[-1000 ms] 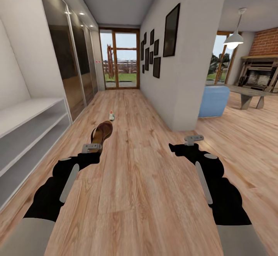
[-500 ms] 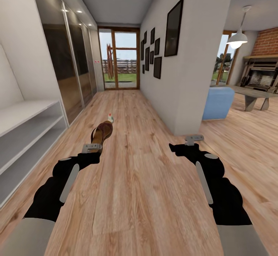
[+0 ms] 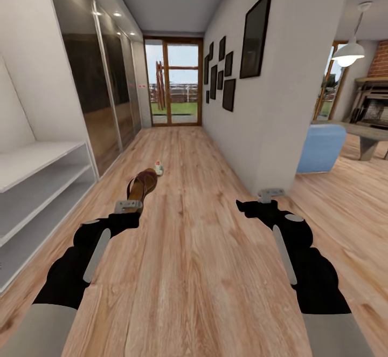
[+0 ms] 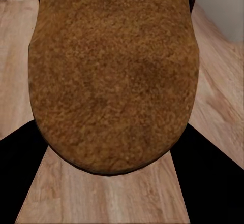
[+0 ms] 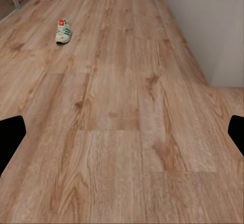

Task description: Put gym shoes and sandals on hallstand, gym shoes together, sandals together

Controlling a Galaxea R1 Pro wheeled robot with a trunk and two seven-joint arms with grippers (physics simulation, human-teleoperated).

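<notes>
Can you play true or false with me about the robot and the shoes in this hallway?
1. The left gripper is holding a brown sandal. True.
2. The right gripper is holding a sneaker. False: its fingers are spread wide with nothing between them, and the gym shoe ahead lies on the floor.
3. A white gym shoe is sitting on the wooden floor farther down the corridor. True.
4. The white rack at the robot's left has shoes on its shelves. False: the parts of the shelves that show hold nothing.
5. The door at the end of the corridor is solid wood. False: it has glass panes, with grass and a fence showing through.
</notes>
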